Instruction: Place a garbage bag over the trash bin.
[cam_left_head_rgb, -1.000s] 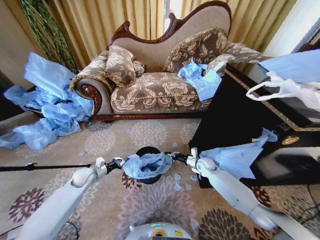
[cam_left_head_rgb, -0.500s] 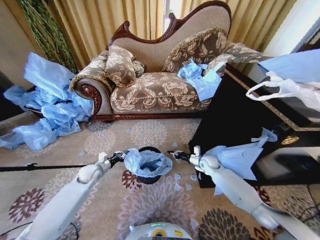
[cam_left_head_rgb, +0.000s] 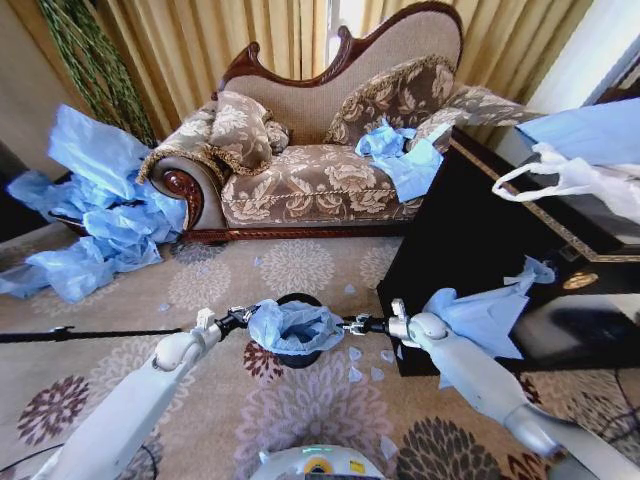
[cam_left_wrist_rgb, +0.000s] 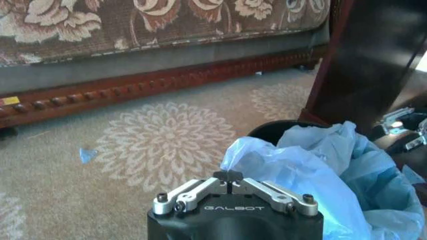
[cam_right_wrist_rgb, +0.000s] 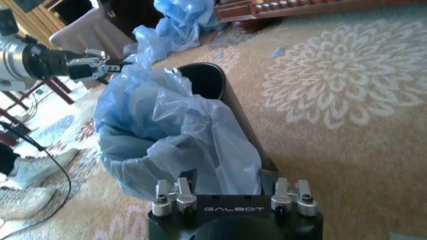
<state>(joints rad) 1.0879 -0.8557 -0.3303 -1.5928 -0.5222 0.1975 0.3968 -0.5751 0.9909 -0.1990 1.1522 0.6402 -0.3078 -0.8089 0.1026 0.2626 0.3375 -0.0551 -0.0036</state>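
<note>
The trash bin (cam_left_head_rgb: 299, 301) stands on the carpet between my two arms, black and round. The garbage bag (cam_left_head_rgb: 295, 328), crinkly light blue, sits bunched in and over its mouth. My left gripper (cam_left_head_rgb: 240, 318) is shut on the bag's left edge; in the left wrist view the fingertips (cam_left_wrist_rgb: 230, 176) pinch the plastic (cam_left_wrist_rgb: 313, 170) beside the bin rim (cam_left_wrist_rgb: 280, 130). My right gripper (cam_left_head_rgb: 356, 325) is open just off the bag's right side. In the right wrist view its gripper (cam_right_wrist_rgb: 230, 189) stands with jaws wide apart, the bag (cam_right_wrist_rgb: 167, 125) bulging in front over the bin (cam_right_wrist_rgb: 208, 80).
A patterned sofa (cam_left_head_rgb: 320, 150) stands behind, a tall black cabinet (cam_left_head_rgb: 470, 220) close on the right. Heaps of blue bags (cam_left_head_rgb: 90, 210) lie at the left; another blue bag (cam_left_head_rgb: 485, 315) drapes by my right arm. A white handled bag (cam_left_head_rgb: 570, 180) lies on the cabinet. A black rod (cam_left_head_rgb: 80, 334) reaches in from the left.
My right gripper has opened and dropped a little by the bag's right edge. The left gripper keeps hold and has shifted the left edge slightly.
</note>
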